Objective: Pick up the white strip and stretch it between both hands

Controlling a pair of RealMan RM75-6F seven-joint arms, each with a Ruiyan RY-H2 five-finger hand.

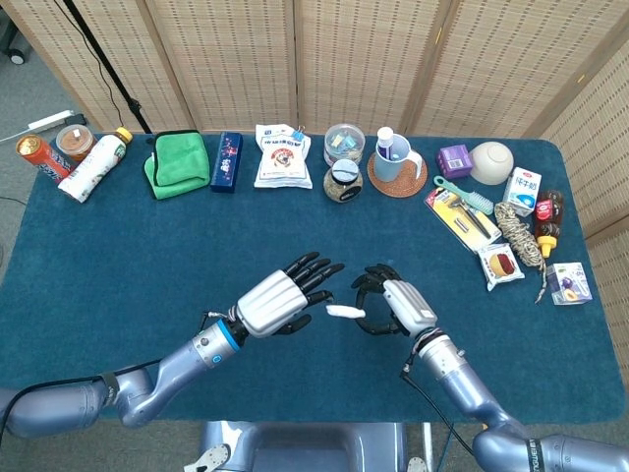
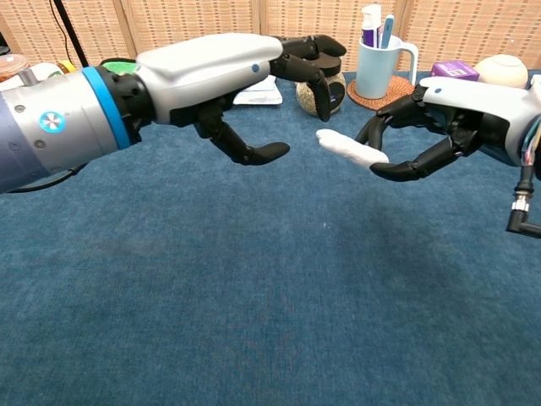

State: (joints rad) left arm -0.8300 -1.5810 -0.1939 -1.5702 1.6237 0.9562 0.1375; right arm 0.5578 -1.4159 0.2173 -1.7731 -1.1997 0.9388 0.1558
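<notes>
Just left of the right hand [image 2: 439,127], which pinches the white strip [image 2: 349,148], the left hand [image 2: 245,80] is held spread (empty); the free end should be pinched squarely.

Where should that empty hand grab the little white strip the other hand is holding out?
Probably the free end of the white strip, which sticks out of the right hand toward the left hand. The left hand is open and level with it, so coming straight across from its own side and pinching that exposed tip looks simplest.
</notes>
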